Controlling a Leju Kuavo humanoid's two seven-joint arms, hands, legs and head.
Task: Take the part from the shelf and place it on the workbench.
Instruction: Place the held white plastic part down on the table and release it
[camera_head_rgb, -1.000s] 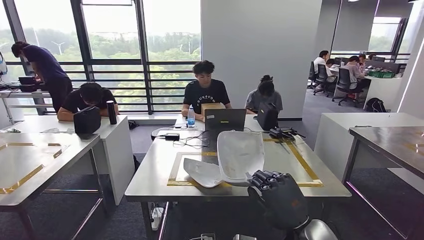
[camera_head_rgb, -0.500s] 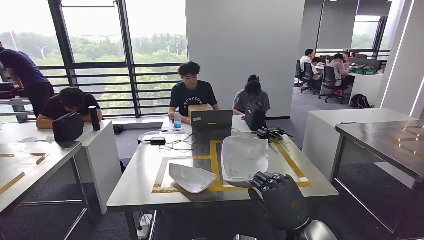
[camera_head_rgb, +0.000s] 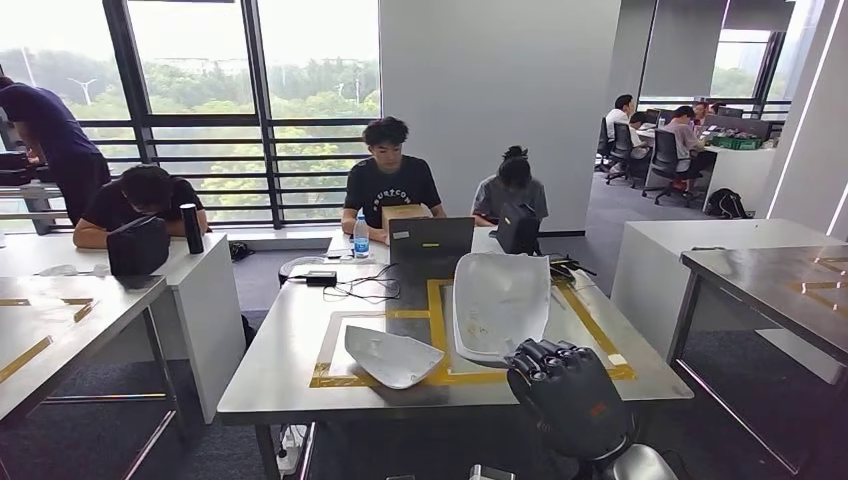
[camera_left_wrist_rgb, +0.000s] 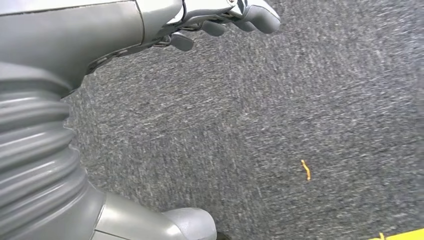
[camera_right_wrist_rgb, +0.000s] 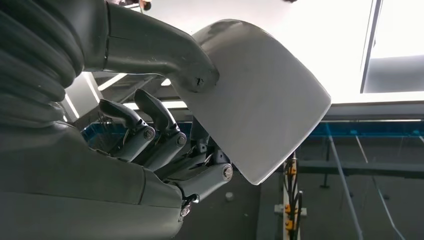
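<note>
White curved part (camera_head_rgb: 500, 303) held tilted above the workbench (camera_head_rgb: 290, 350).

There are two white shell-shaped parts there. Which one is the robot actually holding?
The larger white part, on the right: the right hand grips its near edge and holds it tilted above the workbench. The smaller white part lies flat on the yellow tape, untouched.

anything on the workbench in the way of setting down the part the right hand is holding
The right hand holds the large white moulded part over the taped right square of the steel workbench; nothing visible blocks it. A smaller white part lies left.
</note>
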